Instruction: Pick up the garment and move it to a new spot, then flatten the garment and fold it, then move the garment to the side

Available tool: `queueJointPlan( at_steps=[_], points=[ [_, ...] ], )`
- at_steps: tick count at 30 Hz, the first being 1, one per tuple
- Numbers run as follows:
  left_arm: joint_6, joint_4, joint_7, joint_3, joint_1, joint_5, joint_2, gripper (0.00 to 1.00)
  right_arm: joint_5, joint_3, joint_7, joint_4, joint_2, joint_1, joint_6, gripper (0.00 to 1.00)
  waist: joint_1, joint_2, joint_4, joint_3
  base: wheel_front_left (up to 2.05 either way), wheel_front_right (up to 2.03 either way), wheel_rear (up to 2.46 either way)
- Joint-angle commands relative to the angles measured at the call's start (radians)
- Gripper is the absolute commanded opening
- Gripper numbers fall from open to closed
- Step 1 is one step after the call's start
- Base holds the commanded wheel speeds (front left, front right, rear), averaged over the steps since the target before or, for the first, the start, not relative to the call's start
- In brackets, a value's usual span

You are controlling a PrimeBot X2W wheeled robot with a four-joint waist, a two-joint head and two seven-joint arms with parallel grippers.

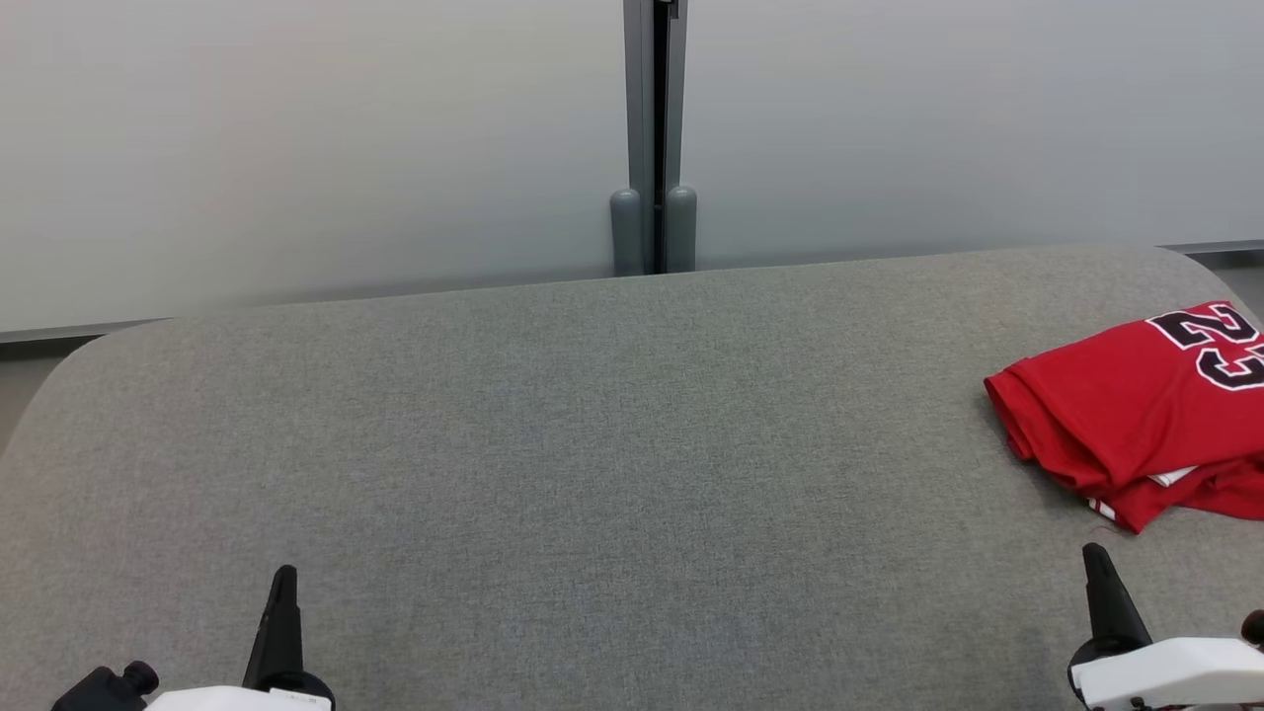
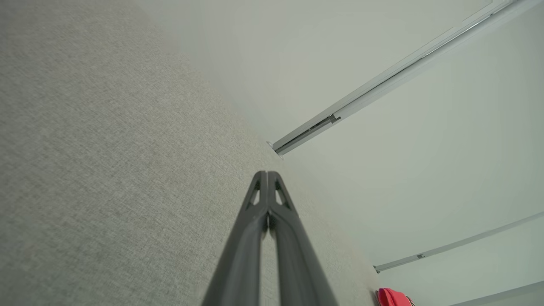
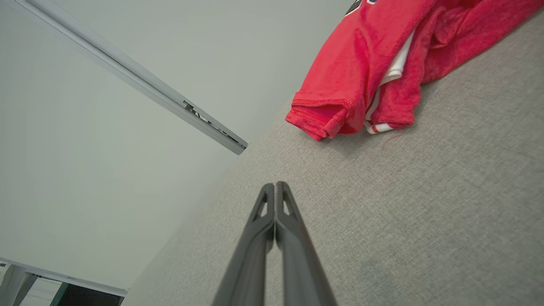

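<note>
Surface: grey fabric worktop [image 1: 553, 444], pale wall panels [image 1: 296, 148] behind.
Task thing: red garment [image 1: 1136, 405], folded, lying ahead and to the outer side of the right claw [image 1: 1094, 558], not touching it; well apart from the left claw [image 1: 284, 583].
Step, judged: the set-aside looks about done.
Doing it well: any further shift should pinch all layers at its near edge, else the fold slips.
Claw state: both pressed together, empty.
Pose: arms low, pointing forward across the worktop.

Left gripper [image 1: 284, 575]: you see slim black tapered fingers [image 1: 278, 632] on a white shell [image 1: 237, 699].
Right gripper [image 1: 1094, 553]: your match, with triangular cut-outs near the tips.
</note>
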Motion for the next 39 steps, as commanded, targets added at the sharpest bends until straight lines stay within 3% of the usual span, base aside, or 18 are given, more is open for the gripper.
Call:
queueJointPlan(
  at_steps=[1, 39],
  points=[
    [-0.007, -0.008, 0.007, 0.007, -0.034, -0.027, 0.008, 0.00, 0.031, -0.008, 0.008, -0.014, -0.005, -0.026, 0.000, 0.00, 0.0000, 0.0000, 0.001, 0.001, 0.00, 0.00, 0.00],
    [-0.023, 0.003, 0.101, 0.034, -0.125, -0.366, 0.013, 0.00, 0.420, -0.033, 0.103, -0.032, 0.002, -0.081, 0.000, 0.00, 0.0000, 0.0000, 0.016, 0.020, 0.00, 0.00, 0.00]
  ],
)
